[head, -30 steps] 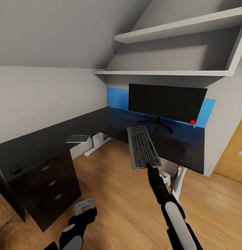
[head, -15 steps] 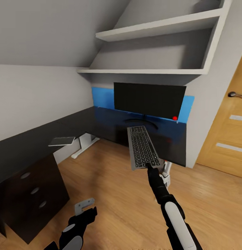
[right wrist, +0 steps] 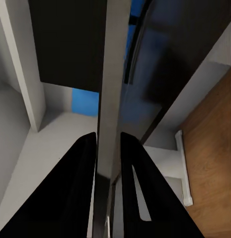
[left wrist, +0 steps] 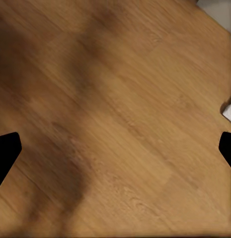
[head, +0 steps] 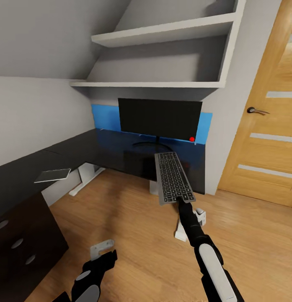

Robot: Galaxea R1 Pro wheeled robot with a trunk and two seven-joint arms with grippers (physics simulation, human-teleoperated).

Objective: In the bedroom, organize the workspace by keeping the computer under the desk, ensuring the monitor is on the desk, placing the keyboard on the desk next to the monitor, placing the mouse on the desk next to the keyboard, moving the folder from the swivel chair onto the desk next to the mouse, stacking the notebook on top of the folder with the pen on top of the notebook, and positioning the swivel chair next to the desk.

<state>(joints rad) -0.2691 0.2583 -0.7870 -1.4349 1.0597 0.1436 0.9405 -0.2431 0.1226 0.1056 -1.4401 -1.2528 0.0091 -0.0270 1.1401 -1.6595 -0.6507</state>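
My right gripper (head: 181,202) is shut on the near short end of the keyboard (head: 174,176), a long slim dark grey board held flat in the air, pointing at the desk (head: 116,147). The right wrist view has the keyboard (right wrist: 113,89) edge-on between the two fingers (right wrist: 79,188). The black monitor (head: 159,117) stands on the desk's glossy black top in front of the blue rear panel. A flat grey notebook (head: 52,175) lies at the desk's inner edge, to the left. My left gripper (head: 103,251) hangs low over the wooden floor, open and holding nothing (left wrist: 115,151).
The dark drawer unit (head: 18,245) stands at the lower left. White desk legs (head: 83,180) rest on the floor (head: 133,218) under the top. Two white wall shelves (head: 162,31) hang above the monitor. A wooden door (head: 267,126) with a handle is at the right.
The whole view has swung right: the door has come in, and the drawer unit and desk's left wing have slid to the left. Both arms and the held keyboard keep their place in the picture.
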